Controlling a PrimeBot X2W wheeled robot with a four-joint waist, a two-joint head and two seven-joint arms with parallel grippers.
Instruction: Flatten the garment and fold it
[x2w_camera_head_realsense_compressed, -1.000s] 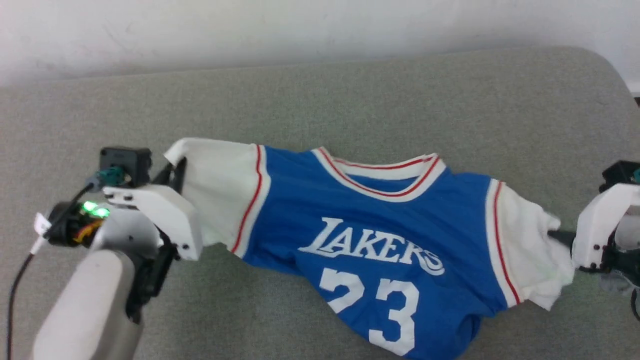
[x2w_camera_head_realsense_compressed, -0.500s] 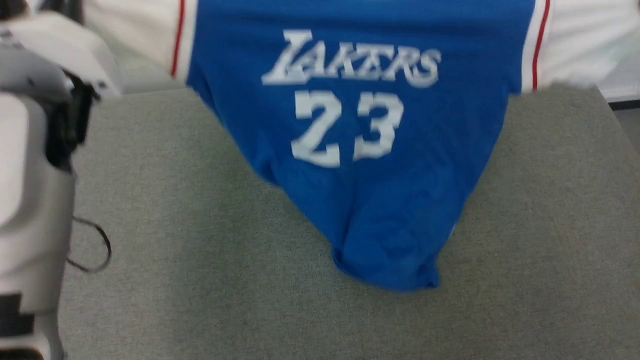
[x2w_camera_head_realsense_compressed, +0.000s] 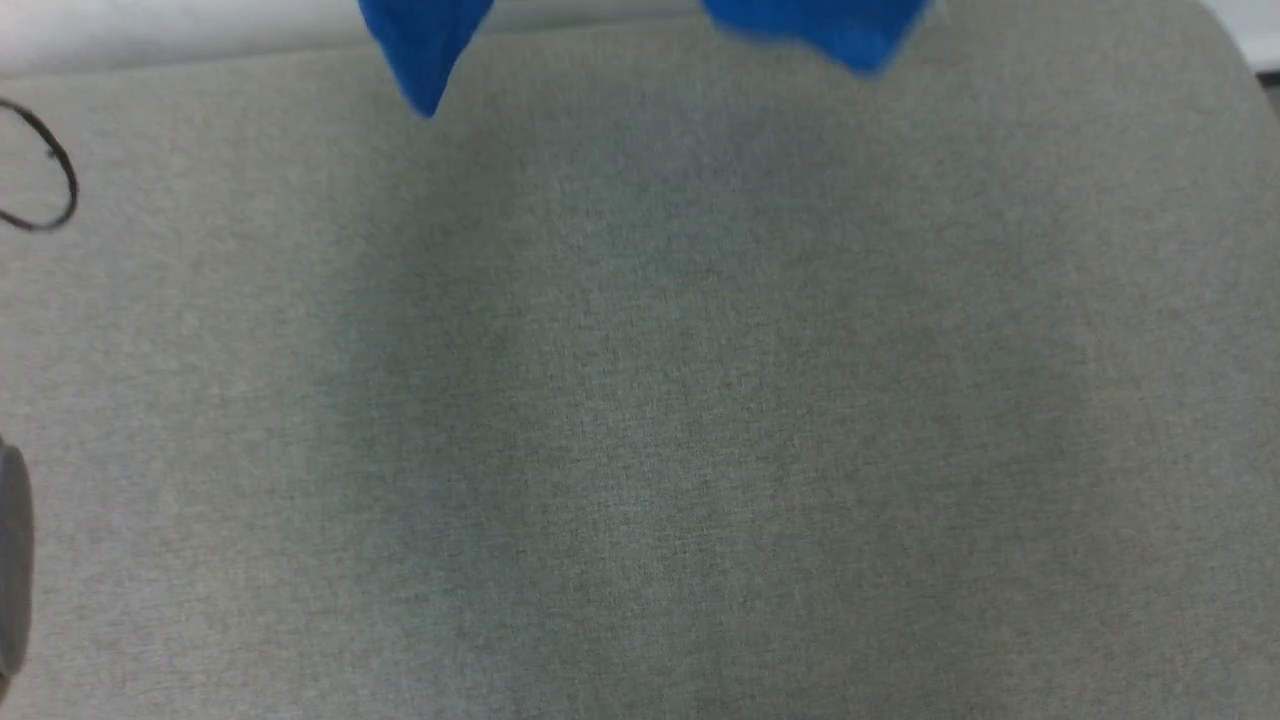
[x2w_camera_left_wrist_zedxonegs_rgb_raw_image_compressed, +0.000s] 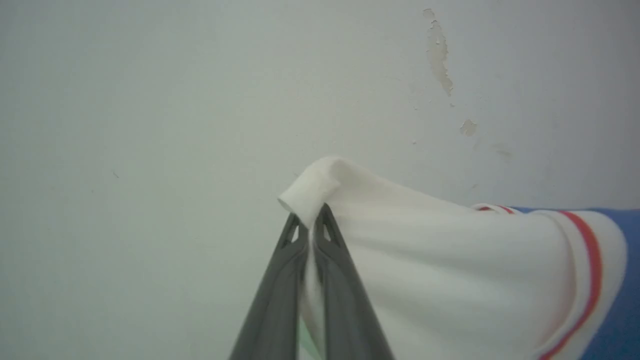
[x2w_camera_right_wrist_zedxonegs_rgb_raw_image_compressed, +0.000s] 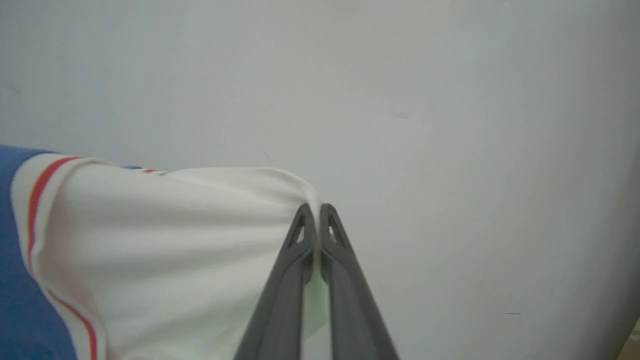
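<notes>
The garment is held up off the counter, stretched between the two grippers by its white sleeves. In the head view two blue points of its lower edge are seen at the top of the frame, one left of centre and a blurred one right of centre, over the counter's far edge. Whether they touch the counter cannot be told.

In the left wrist view a fold of one white sleeve is pinched by the left gripper; its jaws are clenched on the cloth, and the sleeve's tip is curled over their ends. Red-and-white trim and blue cloth are seen at the right edge.

In the right wrist view the other sleeve is gripped at its edge by the right gripper, jaws clenched on it.

A pale wall is seen behind both grippers, with chipped paint. A black cable loop is seen at the left of the grey counter.
</notes>
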